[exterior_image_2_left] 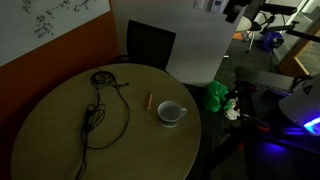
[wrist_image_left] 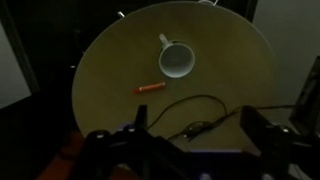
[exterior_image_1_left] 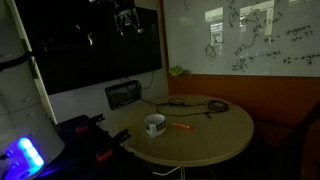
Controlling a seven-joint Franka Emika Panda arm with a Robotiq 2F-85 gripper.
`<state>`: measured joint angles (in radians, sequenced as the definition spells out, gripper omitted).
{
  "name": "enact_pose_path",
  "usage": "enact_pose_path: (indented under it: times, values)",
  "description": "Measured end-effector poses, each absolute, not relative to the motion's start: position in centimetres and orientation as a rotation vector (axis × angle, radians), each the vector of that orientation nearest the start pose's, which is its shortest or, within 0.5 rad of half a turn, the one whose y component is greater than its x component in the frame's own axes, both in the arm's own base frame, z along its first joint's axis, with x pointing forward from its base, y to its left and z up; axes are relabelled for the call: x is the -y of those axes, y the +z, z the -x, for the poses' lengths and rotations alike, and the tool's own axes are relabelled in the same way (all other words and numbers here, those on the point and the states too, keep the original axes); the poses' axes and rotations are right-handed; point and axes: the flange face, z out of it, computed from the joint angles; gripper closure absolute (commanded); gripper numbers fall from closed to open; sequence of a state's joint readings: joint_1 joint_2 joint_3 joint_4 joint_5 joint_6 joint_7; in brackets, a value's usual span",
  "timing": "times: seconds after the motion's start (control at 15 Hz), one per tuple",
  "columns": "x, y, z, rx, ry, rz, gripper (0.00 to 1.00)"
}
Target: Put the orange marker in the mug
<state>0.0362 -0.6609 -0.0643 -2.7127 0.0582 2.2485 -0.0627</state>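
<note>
The orange marker (exterior_image_1_left: 183,126) lies flat on the round wooden table (exterior_image_1_left: 215,140), a short way from the white mug (exterior_image_1_left: 154,124). Both also show in an exterior view, marker (exterior_image_2_left: 150,101) and mug (exterior_image_2_left: 171,113), and in the wrist view, marker (wrist_image_left: 150,88) below the mug (wrist_image_left: 176,60). My gripper (exterior_image_1_left: 126,22) hangs high above the table, far from both. In the wrist view its two dark fingers (wrist_image_left: 195,125) stand wide apart with nothing between them.
A black coiled cable (exterior_image_2_left: 97,110) lies across the table beside the marker. A dark chair (exterior_image_2_left: 150,42) stands behind the table. A green object (exterior_image_2_left: 216,96) and lit equipment (exterior_image_2_left: 300,105) sit past the table edge. A whiteboard (exterior_image_1_left: 250,35) covers the wall.
</note>
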Motion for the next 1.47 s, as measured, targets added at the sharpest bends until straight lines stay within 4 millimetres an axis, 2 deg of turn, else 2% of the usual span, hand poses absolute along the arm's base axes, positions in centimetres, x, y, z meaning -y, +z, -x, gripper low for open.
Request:
enact_pose_path:
  times: [0.27, 0.73, 0.87, 1.07, 1.27, 1.33, 1.47]
  values:
    - [1.9, 38.3, -41.3, -0.313, -0.355, 3.060, 0.00]
    - [4.5, 28.1, -53.2, -0.875, -0.189, 3.063, 0.00]
    - [4.7, 26.9, -54.0, -0.880, -0.169, 3.069, 0.00]
    - [4.5, 27.8, -53.7, -0.875, -0.192, 3.067, 0.00]
    - [4.5, 27.9, -53.6, -0.876, -0.191, 3.067, 0.00]
    - [4.6, 27.8, -53.6, -0.905, -0.189, 3.059, 0.00]
    - [4.7, 26.7, -53.8, -1.070, -0.171, 3.011, 0.00]
